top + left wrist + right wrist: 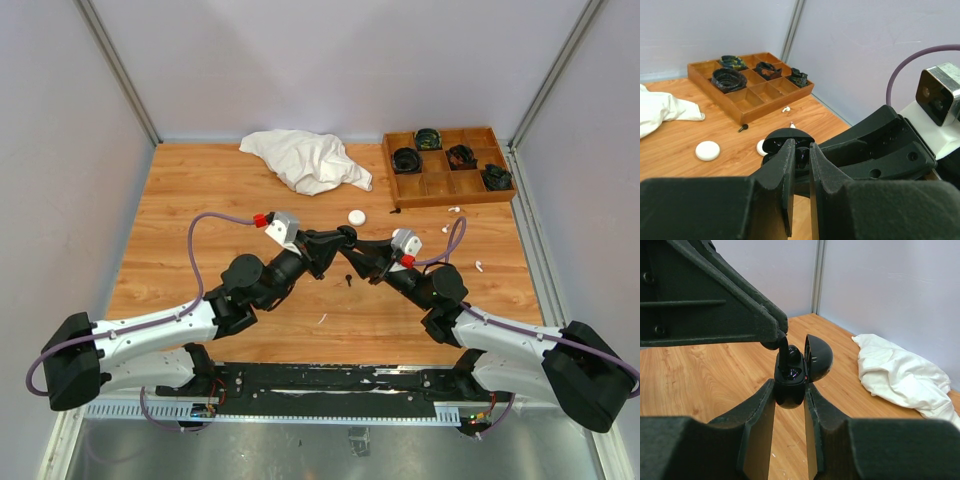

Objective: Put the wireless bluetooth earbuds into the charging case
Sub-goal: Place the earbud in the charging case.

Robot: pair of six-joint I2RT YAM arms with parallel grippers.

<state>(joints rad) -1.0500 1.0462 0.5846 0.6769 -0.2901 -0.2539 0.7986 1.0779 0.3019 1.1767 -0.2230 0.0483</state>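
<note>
My right gripper [789,386] is shut on the lower half of a black charging case [790,390], held above the table with its lid [819,357] hinged open. My left gripper [801,146] is shut on a black earbud [784,352], whose stem points down into the case's open top. In the top view the two grippers, left [338,240] and right [357,250], meet tip to tip over the table's middle. A second small black piece [347,278] lies on the wood below them. White earbuds [445,229] [479,266] lie to the right.
A wooden compartment tray [448,185] with coiled black items stands at the back right. One small black piece [743,128] lies near its front edge. A crumpled white cloth [305,160] is at the back centre. White round pucks [707,150] [761,147] lie on the table.
</note>
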